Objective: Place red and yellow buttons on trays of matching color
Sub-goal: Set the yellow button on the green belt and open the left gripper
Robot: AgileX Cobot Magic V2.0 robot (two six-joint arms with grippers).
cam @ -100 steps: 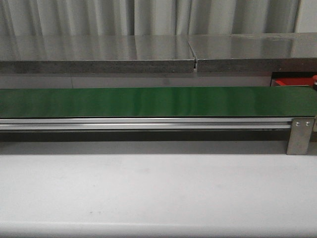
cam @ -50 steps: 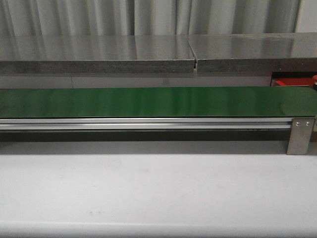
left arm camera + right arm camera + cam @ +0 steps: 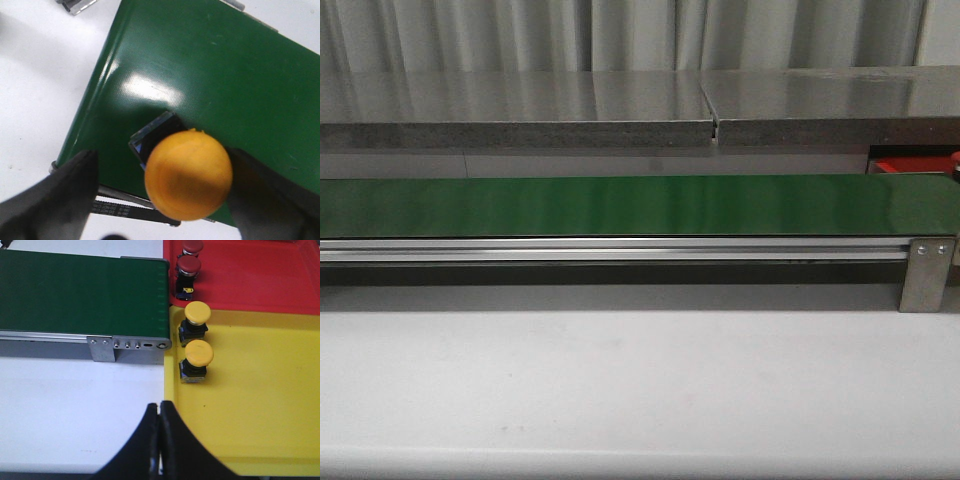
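Start at the left end of the green belt (image 3: pixel 640 205). Your left gripper (image 3: pixel 165 197) hangs over that end with its fingers (image 3: pixel 55 200) apart. They stand on either side of a yellow button (image 3: pixel 188 175), which sits upright on the belt. One finger shows clear daylight beside the cap, so the button is not clamped.

Along the middle of the belt, the front view shows no change over the last second. It is the same bare green stretch, with no button riding it and no arm in sight. I take that to mean the grasp at the left end is the step in hand.

Past the belt's right end, the yellow tray (image 3: pixel 260 405) holds two sorted yellow buttons (image 3: pixel 197 312) near the belt. The red tray (image 3: pixel 260 275), on the yellow tray's far side, holds two red buttons (image 3: pixel 189 265). Your right gripper (image 3: pixel 160 440) has its fingers pressed together on nothing. It hangs over the white table (image 3: pixel 75 410), just beside the yellow tray's edge.
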